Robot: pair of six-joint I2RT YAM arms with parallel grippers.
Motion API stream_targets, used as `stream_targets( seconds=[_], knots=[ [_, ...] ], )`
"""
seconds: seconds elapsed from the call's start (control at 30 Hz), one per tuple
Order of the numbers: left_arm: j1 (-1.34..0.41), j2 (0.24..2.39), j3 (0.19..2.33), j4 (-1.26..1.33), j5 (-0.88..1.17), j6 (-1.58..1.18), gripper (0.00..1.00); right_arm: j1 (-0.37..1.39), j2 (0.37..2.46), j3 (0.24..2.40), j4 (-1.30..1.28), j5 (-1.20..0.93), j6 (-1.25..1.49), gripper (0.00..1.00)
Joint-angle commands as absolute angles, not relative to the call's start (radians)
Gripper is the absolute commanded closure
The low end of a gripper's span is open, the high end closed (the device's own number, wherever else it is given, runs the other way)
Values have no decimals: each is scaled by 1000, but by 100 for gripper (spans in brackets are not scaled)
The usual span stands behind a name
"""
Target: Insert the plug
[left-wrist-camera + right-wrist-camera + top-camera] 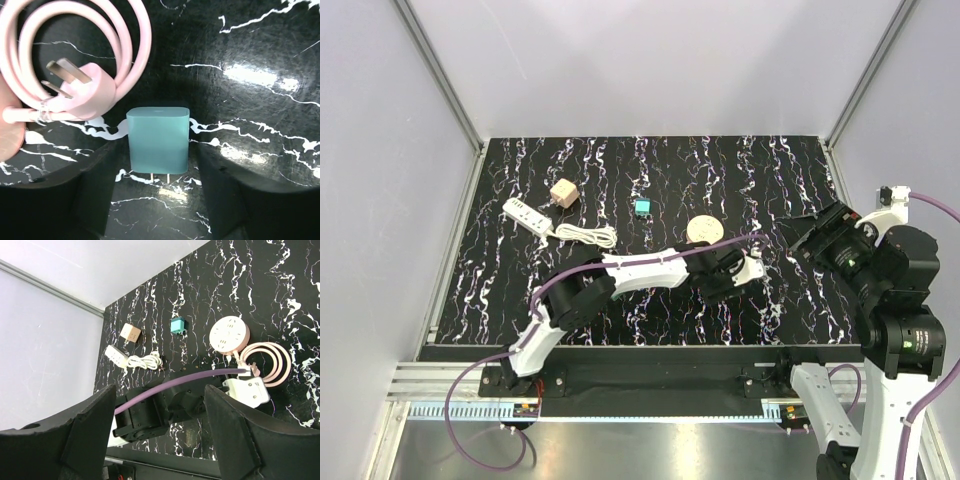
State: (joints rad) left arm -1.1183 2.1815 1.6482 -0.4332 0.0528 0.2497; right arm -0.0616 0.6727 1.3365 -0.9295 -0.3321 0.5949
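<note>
— Left gripper (158,167), what state?
— Spread, one finger at each side of teal plug (158,137), thin gap on both sides.
— And place of plug?
— Just beside pink coiled cord (87,92), prongs turned back toward gripper. From above hidden under left wrist (720,272), so probably right of middle of tabletop (790,320), nearer to near edge.
— Right gripper (159,435)?
— Wide apart, holding nothing, raised by right edge.

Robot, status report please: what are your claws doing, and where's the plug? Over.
Left gripper open, right gripper open, both empty. Teal plug lies loose ahead of left gripper, not yet gripped. Pink coiled cord close beside it.
</note>
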Motion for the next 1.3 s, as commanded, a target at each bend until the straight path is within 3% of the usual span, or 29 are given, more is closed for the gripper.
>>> stream_targets(
  seconds=[0.0, 0.07, 0.1, 0.2, 0.3, 0.47, 0.73, 1.03, 1.27],
  knots=[
    [-1123, 2189, 1677, -408, 69, 256, 44, -66, 673, 1355, -937, -344, 597, 22],
    [-1123, 2181, 1671, -407, 75, 241, 60, -66, 672, 1350, -937, -347, 597, 21],
    [-1123, 2174, 1663, -402, 77, 235, 73, -66, 672, 1344, -937, -351, 597, 22],
    [-1123, 2096, 1589, -323, 74, 195, 92, -66, 675, 1329, -937, -393, 603, 21],
    [-1118, 1973, 1479, -226, 69, 129, 100, -66, 661, 1296, -942, -388, 617, 21],
    [-1120, 1722, 1232, -75, 5, 9, 100, -66, 647, 1253, -942, -354, 595, 21],
    [-1124, 1349, 1017, -25, 9, -74, 100, -66, 744, 1131, -919, -708, 508, 38],
    [-1129, 1253, 1012, -32, 77, -87, 100, -51, 776, 934, -766, -822, 635, 37],
    [-1143, 1276, 1025, -29, 112, -83, 100, 82, 811, 878, -671, -841, 661, 36]
  ],
)
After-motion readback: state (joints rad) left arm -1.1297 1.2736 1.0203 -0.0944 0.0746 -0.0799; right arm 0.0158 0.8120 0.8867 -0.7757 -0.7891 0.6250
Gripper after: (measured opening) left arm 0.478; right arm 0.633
